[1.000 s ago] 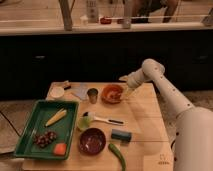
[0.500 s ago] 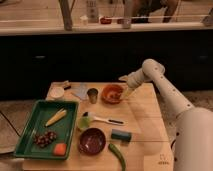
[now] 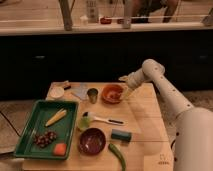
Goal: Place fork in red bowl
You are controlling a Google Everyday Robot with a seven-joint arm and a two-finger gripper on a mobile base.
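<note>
The red bowl (image 3: 110, 95) sits at the back middle of the wooden table. My gripper (image 3: 126, 91) hangs over the bowl's right rim, pointing down, open, with nothing seen between its fingers. It hides part of the bowl's inside. A slim utensil (image 3: 103, 119) with a pale shaft and a dark end lies flat at the table's middle, well in front of the bowl. I cannot tell whether it is the fork, and I make out no fork inside the bowl.
A darker maroon bowl (image 3: 92, 141) stands at the front. A small metal cup (image 3: 92, 95) is left of the red bowl. The green tray (image 3: 26, 131) holds food at the left. A teal block (image 3: 121, 135), a green vegetable (image 3: 117, 154) and a green object (image 3: 83, 123) lie nearby.
</note>
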